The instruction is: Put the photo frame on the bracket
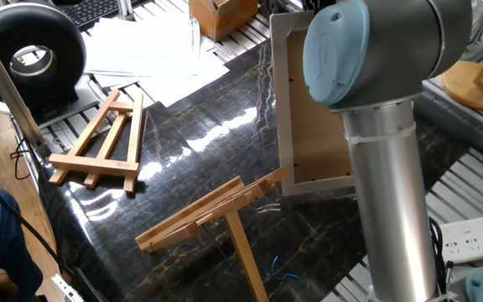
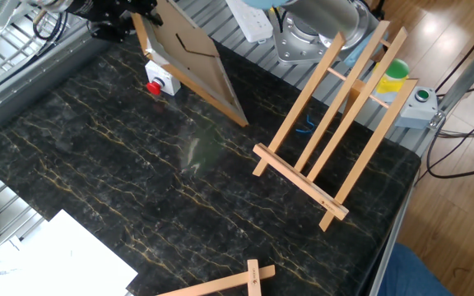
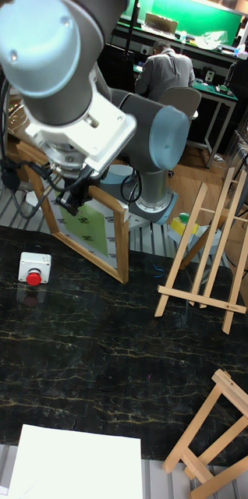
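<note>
The photo frame [image 3: 85, 226] hangs tilted over the back left of the black marble table, front side facing the tall fixed view. Its brown back [image 2: 189, 59] with the stand flap shows in the other fixed view. My gripper [image 3: 69, 199] is shut on the frame's upper edge, and its dark body [image 2: 112, 15] sits at the top left corner. In one fixed view my arm hides much of the photo frame [image 1: 309, 126] and all of the gripper. The bracket [image 2: 336, 131] stands upright on the table's right side, well apart from the frame, and appears again [image 1: 212, 214] [image 3: 210, 249].
A white box with a red button [image 3: 32, 267] sits on the table below the frame. The smaller A-shaped easel [image 1: 99, 143] lies flat near white paper sheets [image 3: 77, 460]. My arm's base [image 3: 151, 207] stands behind the table between frame and bracket.
</note>
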Tool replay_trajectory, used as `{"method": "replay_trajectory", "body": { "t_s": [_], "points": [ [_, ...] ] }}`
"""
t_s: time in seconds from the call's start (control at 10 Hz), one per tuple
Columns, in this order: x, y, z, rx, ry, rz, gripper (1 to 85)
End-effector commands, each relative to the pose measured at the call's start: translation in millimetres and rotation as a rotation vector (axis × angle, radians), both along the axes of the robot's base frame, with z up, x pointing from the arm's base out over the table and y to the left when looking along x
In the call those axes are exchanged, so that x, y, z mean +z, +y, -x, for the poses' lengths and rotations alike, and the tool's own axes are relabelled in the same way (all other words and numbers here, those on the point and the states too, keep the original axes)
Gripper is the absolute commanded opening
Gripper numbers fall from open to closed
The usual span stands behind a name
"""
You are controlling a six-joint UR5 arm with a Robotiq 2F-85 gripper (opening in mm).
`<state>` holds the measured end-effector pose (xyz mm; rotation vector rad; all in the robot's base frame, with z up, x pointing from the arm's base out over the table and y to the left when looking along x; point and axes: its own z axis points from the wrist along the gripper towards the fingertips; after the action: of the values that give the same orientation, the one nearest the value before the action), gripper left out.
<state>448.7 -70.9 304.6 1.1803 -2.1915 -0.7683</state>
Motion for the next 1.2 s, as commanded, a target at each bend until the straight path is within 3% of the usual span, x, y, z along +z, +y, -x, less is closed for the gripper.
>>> {"method": "replay_trajectory", "body": {
  "t_s": [0.0, 0.3, 0.6, 1.1],
  "points": [
    [5.2, 5, 1.0, -0.023, -0.050, 0.041, 1.7],
    [9.9, 5, -2.3, -0.011, -0.122, 0.120, 1.7],
    [12.5, 13, -7.0, -0.023, -0.152, 0.141, 1.7],
    [13.8, 19, -20.8, -0.037, -0.254, 0.181, 1.7]
  ]
}}
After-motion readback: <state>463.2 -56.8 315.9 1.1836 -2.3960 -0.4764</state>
